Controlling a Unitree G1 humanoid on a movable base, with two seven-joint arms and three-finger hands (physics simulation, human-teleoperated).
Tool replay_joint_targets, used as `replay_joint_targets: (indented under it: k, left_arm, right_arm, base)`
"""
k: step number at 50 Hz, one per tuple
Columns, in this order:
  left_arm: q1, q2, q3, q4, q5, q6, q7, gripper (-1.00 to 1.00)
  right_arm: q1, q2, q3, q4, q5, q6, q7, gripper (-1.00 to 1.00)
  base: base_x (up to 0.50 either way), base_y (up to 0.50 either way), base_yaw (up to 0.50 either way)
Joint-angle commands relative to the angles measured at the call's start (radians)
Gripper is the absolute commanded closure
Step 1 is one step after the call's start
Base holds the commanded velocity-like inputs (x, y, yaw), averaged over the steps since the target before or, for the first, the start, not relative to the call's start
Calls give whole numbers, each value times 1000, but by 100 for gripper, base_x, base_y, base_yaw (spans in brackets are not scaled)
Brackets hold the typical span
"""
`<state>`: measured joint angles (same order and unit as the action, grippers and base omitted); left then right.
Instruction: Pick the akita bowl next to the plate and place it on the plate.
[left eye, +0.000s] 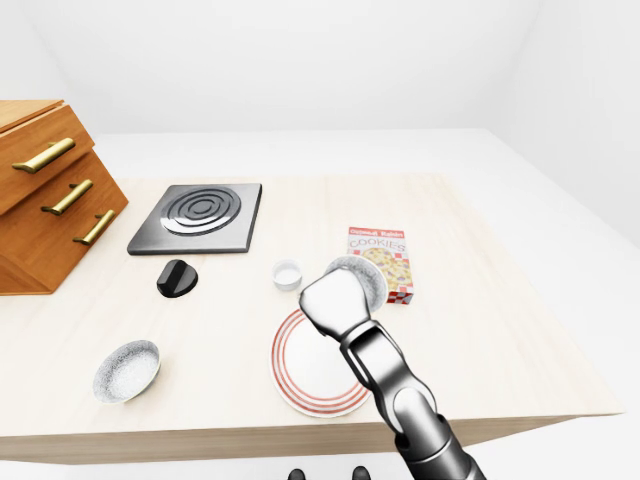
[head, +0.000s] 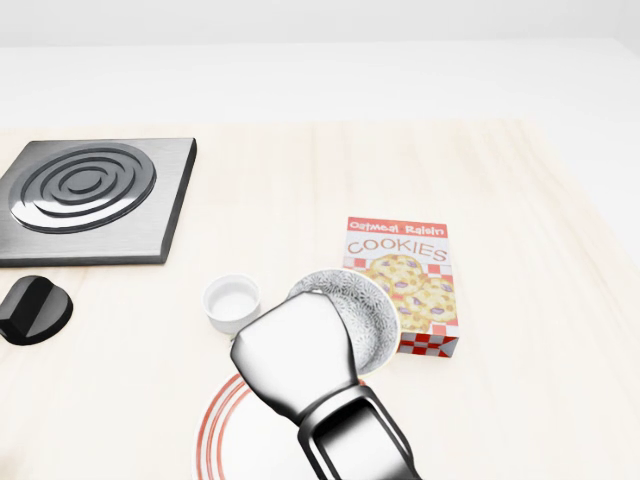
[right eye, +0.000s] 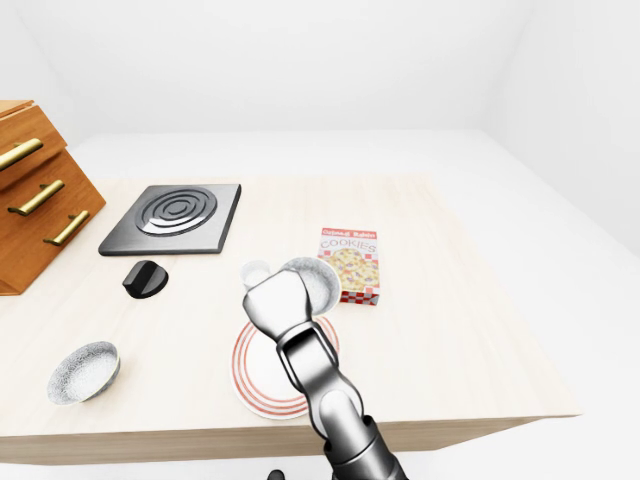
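Wooden counter below, your right hand tilts the akita bowl above the plate rim, hidden fingers seemingly clamped around it, ready for lowering.

The right hand hides its fingers and much of the akita bowl.

The right arm enters the head view from below, hand holding the akita bowl, fingers hidden.
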<state>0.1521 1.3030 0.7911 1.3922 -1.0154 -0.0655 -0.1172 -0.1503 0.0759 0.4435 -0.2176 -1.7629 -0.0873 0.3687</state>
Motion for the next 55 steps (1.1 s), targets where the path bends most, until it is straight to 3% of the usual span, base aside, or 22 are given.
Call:
replay_joint_targets:
  k: [1, 19, 55]
  left_arm:
    - [1, 0, 3, 0, -4, 0, -5, -100]
    - [2, 4, 1, 0, -4, 5, -6, -100]
    - [3, 1, 1, 0, -5, 4, -3, -100]
  right_arm:
    - [-15, 13, 44, 25, -151, 0, -60, 100]
    - [25, 44, 125, 72, -188, 0, -104, 100]
    - [155, 3, 280, 11, -152, 0, -135, 100]
  base:
    - [0, 0, 0]
    - [0, 0, 0]
    - [0, 0, 0]
